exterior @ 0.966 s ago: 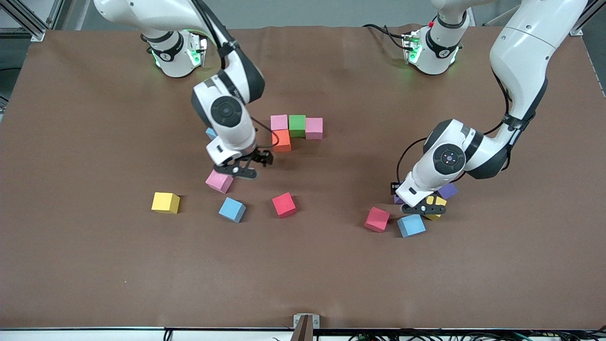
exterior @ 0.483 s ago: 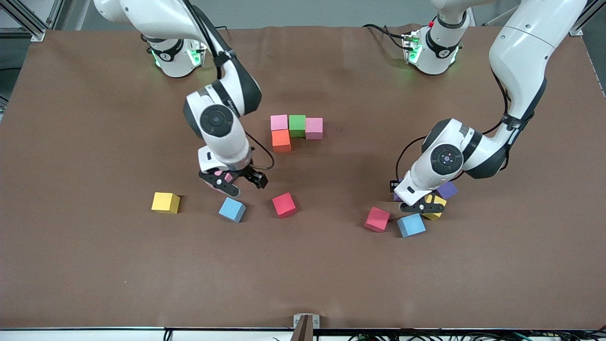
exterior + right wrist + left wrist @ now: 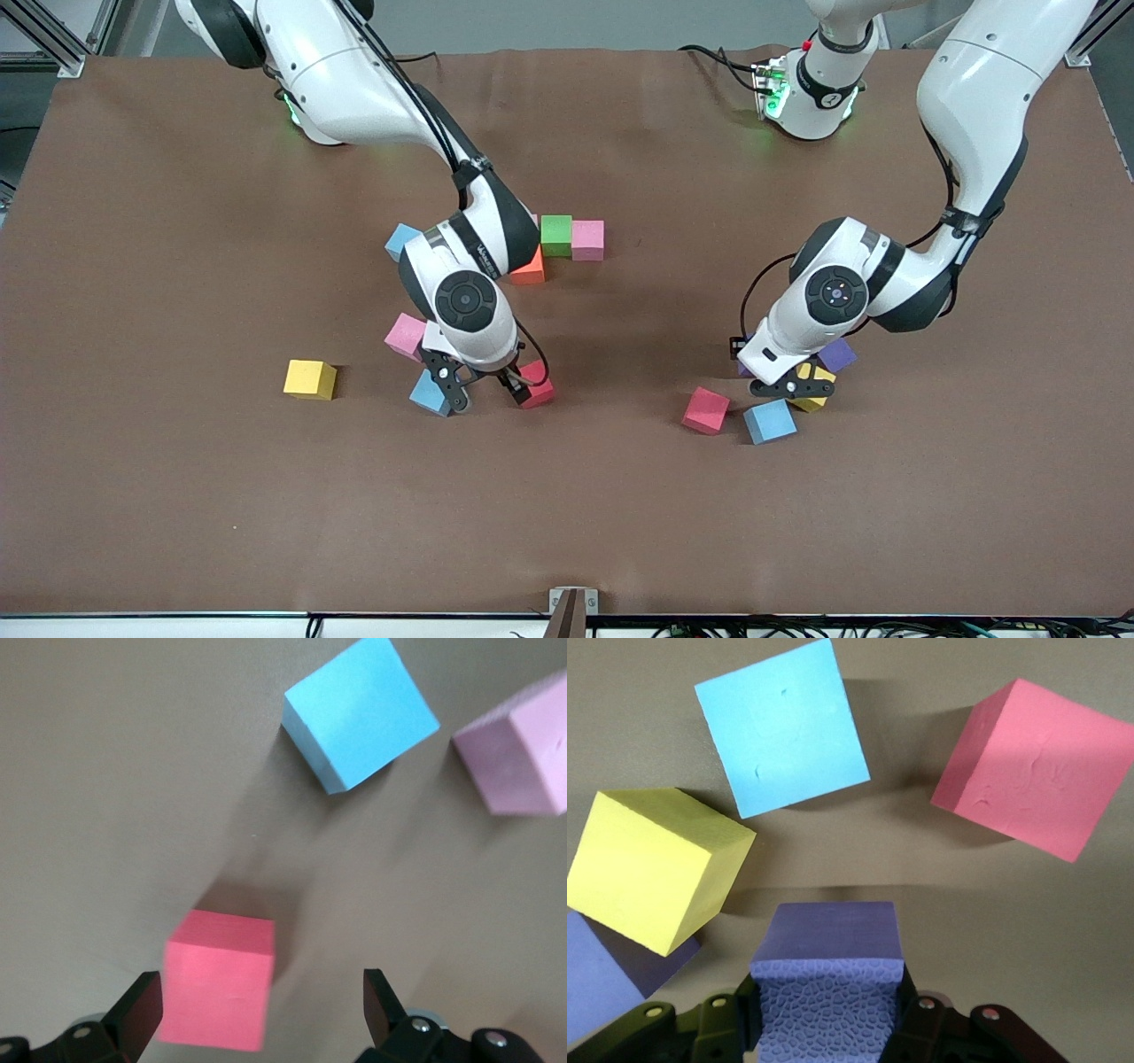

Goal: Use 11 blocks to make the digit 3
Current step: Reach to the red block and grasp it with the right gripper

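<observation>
My right gripper (image 3: 485, 392) (image 3: 261, 1005) stands open low over the table. A red block (image 3: 539, 387) (image 3: 220, 992) lies between its fingers, close to one of them. A light blue block (image 3: 429, 393) (image 3: 363, 713) and a pink block (image 3: 406, 335) (image 3: 518, 753) lie beside it. My left gripper (image 3: 787, 384) (image 3: 828, 1019) is shut on a purple block (image 3: 828, 943), which the hand mostly hides in the front view. Around it lie a yellow block (image 3: 815, 390) (image 3: 651, 864), a light blue one (image 3: 769, 421) (image 3: 780, 726) and a red one (image 3: 706, 409) (image 3: 1032, 766).
Mid-table, a green block (image 3: 556, 235) touches a pink one (image 3: 587, 240), with an orange block (image 3: 532, 268) partly hidden under my right arm. Another light blue block (image 3: 403, 239), a lone yellow block (image 3: 310, 379) and a second purple block (image 3: 838, 354) lie loose.
My right gripper has swung from over the pink block toward the front camera, down over the red and light blue blocks, still open. The left gripper has barely moved.
</observation>
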Controlling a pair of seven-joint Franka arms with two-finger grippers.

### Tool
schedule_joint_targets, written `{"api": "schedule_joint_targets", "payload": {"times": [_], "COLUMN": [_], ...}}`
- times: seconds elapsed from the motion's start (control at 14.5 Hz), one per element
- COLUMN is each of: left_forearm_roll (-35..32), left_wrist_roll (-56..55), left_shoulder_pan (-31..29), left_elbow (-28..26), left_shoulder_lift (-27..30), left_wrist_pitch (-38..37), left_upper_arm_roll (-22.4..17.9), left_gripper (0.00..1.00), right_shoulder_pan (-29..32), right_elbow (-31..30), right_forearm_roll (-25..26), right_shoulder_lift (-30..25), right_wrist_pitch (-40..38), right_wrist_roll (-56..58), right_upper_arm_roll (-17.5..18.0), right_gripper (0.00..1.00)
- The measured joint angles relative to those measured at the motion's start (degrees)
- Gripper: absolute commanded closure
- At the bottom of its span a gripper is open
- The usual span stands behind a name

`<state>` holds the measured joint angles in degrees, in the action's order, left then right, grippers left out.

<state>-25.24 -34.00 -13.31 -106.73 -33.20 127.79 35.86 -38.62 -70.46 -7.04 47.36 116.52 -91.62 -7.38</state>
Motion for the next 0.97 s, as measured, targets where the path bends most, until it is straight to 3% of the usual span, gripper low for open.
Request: {"api": "schedule_joint_targets", "payload": {"times": [0.28,0.55,0.83,0.97], "left_forearm_roll": [0.28,0.28,0.28,0.28], "left_wrist_roll": [-0.43,-0.82,-0.84,-0.84], "left_shoulder_pan": [0.00,-0.01,-0.07,-0.10], "left_elbow": [0.22,0.36,0.44,0.45], "left_shoulder_lift": [0.06,0.06,0.06,0.06], "left_wrist_pitch": [-0.01,-0.01,-0.01,-0.01], "left_upper_arm_roll": [0.02,0.02,0.02,0.02], "left_gripper": [0.58,0.58,0.58,0.58], "right_shoulder_pan": [-0.37,-1.58,-2.30,-2.31], "right_elbow": [4.20,5.35,5.43,5.43], "right_forearm_roll": [-0.44,-0.45,-0.45,-0.43], "right_shoulder_lift": [4.05,6.72,7.42,7.47], "right_wrist_pitch": [1.60,4.05,4.73,4.68], "right_wrist_roll": [-8.87,-10.86,-11.04,-10.60], "right_upper_arm_roll": [0.15,0.24,0.24,0.23], "right_gripper": [0.00,0.01,0.21,0.22]}}
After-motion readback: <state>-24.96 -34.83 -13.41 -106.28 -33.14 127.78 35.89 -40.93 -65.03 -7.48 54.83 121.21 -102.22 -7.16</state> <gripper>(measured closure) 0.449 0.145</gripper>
